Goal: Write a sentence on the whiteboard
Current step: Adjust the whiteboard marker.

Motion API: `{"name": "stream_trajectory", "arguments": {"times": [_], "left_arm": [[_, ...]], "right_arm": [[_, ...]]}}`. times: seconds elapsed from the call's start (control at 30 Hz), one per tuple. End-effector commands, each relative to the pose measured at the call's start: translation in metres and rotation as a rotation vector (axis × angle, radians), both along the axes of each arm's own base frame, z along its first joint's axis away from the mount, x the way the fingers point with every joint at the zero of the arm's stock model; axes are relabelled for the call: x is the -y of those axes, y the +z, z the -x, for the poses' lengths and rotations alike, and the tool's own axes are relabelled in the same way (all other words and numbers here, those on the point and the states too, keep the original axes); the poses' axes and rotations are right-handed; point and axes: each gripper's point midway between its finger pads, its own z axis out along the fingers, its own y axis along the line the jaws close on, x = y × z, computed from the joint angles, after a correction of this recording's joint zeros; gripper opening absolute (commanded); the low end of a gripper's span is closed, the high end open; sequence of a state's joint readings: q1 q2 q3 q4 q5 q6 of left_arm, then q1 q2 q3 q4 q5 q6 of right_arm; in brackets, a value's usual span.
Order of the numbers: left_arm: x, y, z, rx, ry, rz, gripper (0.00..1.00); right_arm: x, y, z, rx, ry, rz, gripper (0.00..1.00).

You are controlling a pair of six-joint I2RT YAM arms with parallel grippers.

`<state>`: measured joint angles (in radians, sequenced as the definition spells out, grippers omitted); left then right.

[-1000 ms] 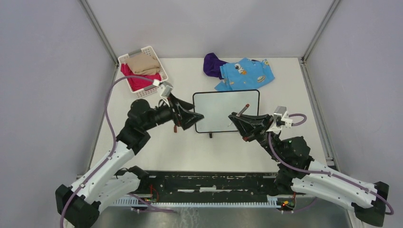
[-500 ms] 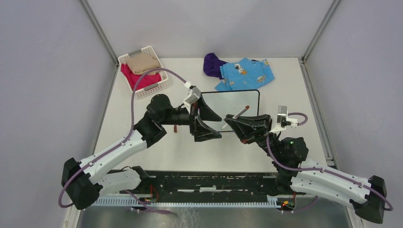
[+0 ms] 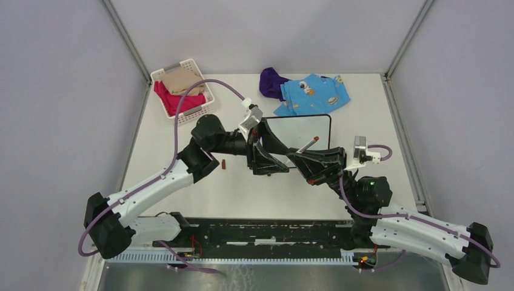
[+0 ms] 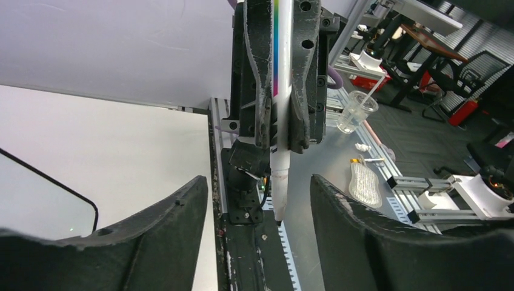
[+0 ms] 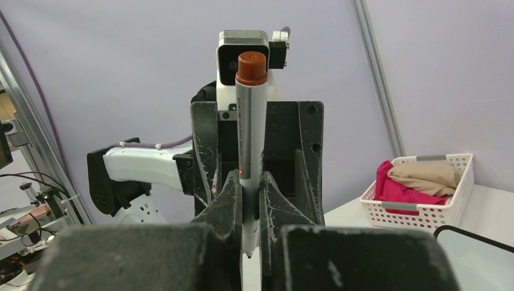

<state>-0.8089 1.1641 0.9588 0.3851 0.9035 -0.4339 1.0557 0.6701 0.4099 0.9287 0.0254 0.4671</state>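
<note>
The whiteboard (image 3: 301, 129) lies flat mid-table; its visible part is blank and no sentence shows. Its corner shows in the left wrist view (image 4: 54, 182) and the right wrist view (image 5: 479, 251). My right gripper (image 3: 297, 156) (image 5: 251, 182) is shut on a white marker (image 3: 309, 143) (image 5: 251, 121) with a reddish-brown end. Its bare tip points toward my left gripper (image 3: 285, 161) (image 4: 259, 182). That gripper is open and its jaws stand on either side of the marker (image 4: 280, 121) tip without touching it.
A white slatted basket (image 3: 203, 112) (image 5: 424, 203) with pink and tan cloth stands at the back left. Blue patterned cloth (image 3: 315, 94) and purple cloth (image 3: 271, 82) lie behind the board. A small reddish-brown piece (image 3: 225, 163) lies on the table left of the grippers.
My left arm has swung right, from beside the board's left edge to face the right gripper, with its open jaws now around the marker tip. The right gripper has shifted slightly.
</note>
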Motion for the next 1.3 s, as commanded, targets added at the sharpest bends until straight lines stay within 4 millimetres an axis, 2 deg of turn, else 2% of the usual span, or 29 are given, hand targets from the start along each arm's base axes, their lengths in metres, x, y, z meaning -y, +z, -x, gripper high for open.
{"name": "stream_trajectory", "arguments": {"times": [0.0,0.23,0.33,0.47,0.53,0.57,0.6,0.67,0.73,0.77,0.8,0.97,1.1,1.27], "left_arm": [[0.003,0.024,0.010,0.022,-0.063,0.047,0.64],[0.005,0.022,0.014,0.013,-0.079,0.038,0.42],[0.006,0.021,0.013,0.009,-0.069,0.032,0.29],[0.007,0.021,0.011,0.011,-0.059,0.021,0.03],[0.006,0.016,0.010,0.011,-0.048,0.000,0.02],[0.006,0.013,0.009,0.010,-0.038,-0.014,0.02],[0.005,0.010,0.007,0.014,-0.022,-0.030,0.02],[0.002,0.000,0.005,0.022,0.001,-0.069,0.02],[-0.002,-0.009,0.004,0.034,0.022,-0.111,0.02],[-0.005,-0.014,0.004,0.041,0.031,-0.132,0.02],[-0.008,-0.017,0.005,0.054,0.034,-0.147,0.02],[-0.024,-0.038,0.014,0.116,0.030,-0.227,0.02],[-0.030,-0.034,0.021,0.166,0.004,-0.202,0.02],[-0.030,-0.025,0.025,0.185,-0.028,-0.200,0.02]], "right_arm": [[0.007,0.014,0.006,0.028,0.014,-0.061,0.00],[0.008,0.011,0.003,0.019,-0.004,-0.060,0.00],[0.007,0.010,0.002,0.017,-0.004,-0.053,0.00],[0.006,0.007,0.001,0.007,-0.006,-0.043,0.00],[0.005,0.005,0.000,-0.007,-0.005,-0.023,0.02],[0.003,0.003,-0.002,-0.023,-0.009,-0.003,0.14],[0.003,0.000,-0.004,-0.044,-0.017,0.019,0.32],[0.001,-0.008,-0.010,-0.081,-0.045,0.095,0.59],[0.003,-0.006,-0.012,-0.094,-0.071,0.168,0.75],[0.004,-0.005,-0.012,-0.091,-0.082,0.209,0.87],[0.006,-0.003,-0.012,-0.094,-0.091,0.255,0.90],[0.014,0.004,-0.005,-0.091,-0.097,0.478,0.92],[0.011,-0.003,-0.001,-0.112,-0.065,0.609,0.88],[0.007,-0.010,0.003,-0.146,-0.028,0.675,0.79]]}}
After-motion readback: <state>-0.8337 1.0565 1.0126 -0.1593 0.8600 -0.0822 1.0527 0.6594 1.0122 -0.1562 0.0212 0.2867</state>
